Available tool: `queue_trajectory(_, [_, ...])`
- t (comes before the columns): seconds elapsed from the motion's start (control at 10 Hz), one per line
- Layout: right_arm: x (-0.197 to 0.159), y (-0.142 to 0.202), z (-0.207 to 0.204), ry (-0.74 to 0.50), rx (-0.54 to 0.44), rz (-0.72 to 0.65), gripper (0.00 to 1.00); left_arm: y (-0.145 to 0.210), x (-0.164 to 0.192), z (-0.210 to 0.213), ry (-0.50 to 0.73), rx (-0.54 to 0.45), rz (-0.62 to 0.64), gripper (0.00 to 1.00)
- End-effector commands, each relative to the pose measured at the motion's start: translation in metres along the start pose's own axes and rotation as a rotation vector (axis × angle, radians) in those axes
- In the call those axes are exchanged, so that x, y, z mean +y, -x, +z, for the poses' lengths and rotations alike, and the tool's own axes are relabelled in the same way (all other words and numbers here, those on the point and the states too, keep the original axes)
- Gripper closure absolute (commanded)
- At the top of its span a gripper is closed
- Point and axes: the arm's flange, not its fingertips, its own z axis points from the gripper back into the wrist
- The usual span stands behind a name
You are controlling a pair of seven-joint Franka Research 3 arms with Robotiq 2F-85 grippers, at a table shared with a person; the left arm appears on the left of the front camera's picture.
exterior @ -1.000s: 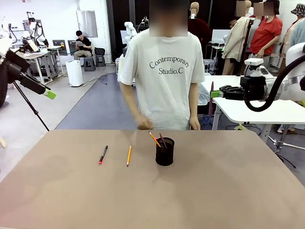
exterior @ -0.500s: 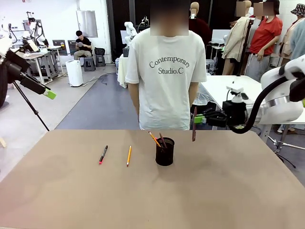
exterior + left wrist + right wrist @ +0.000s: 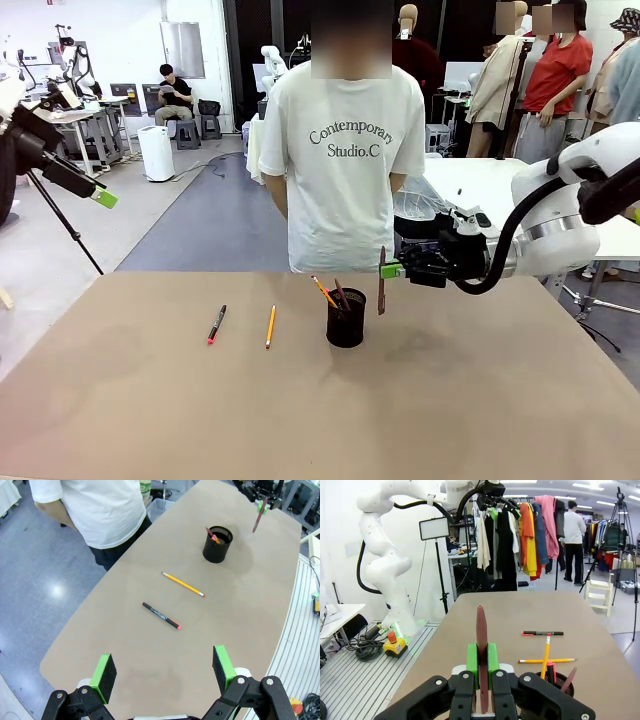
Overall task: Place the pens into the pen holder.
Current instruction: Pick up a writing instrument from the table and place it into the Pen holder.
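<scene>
Right hand (image 3: 388, 270) clamps dark red pen (image 3: 381, 283) upright, likely for a straight drop, at 3 o'clock of pen holder (image 3: 346, 320); left hand (image 3: 164, 670) gapes empty above surface (image 3: 240, 595).

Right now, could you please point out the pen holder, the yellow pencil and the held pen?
pen holder (image 3: 346, 331), front view, mesh wall
yellow pencil (image 3: 270, 327), front view, mid-shaft
held pen (image 3: 380, 297), front view, lower shaft

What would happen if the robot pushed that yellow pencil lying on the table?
The slim yellow-orange pencil lies flat on the smooth brown table, so a sideways push would probably roll it. It looks thin and straight, so likely light and stiff.
</scene>
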Motion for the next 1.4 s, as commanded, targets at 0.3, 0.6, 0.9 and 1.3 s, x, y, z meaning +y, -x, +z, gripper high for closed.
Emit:
queue_trajectory(0.3, [-0.063,0.018,-0.049,0.102,-0.024,0.056,1.00,-0.001,0.000,0.001,0.006,-0.006,-0.005,0.00])
queue_trajectory(0.6, [-0.085,0.017,-0.048,0.148,-0.039,0.085,1.00,-0.001,0.000,0.001,0.006,-0.006,-0.005,0.00])
queue_trajectory(0.9, [-0.081,0.019,-0.043,0.117,-0.019,0.056,1.00,-0.001,0.000,0.001,0.006,-0.006,-0.005,0.00])
queue_trajectory(1.3, [-0.081,0.019,-0.043,0.117,-0.019,0.056,1.00,-0.001,0.000,0.001,0.006,-0.006,-0.005,0.00])
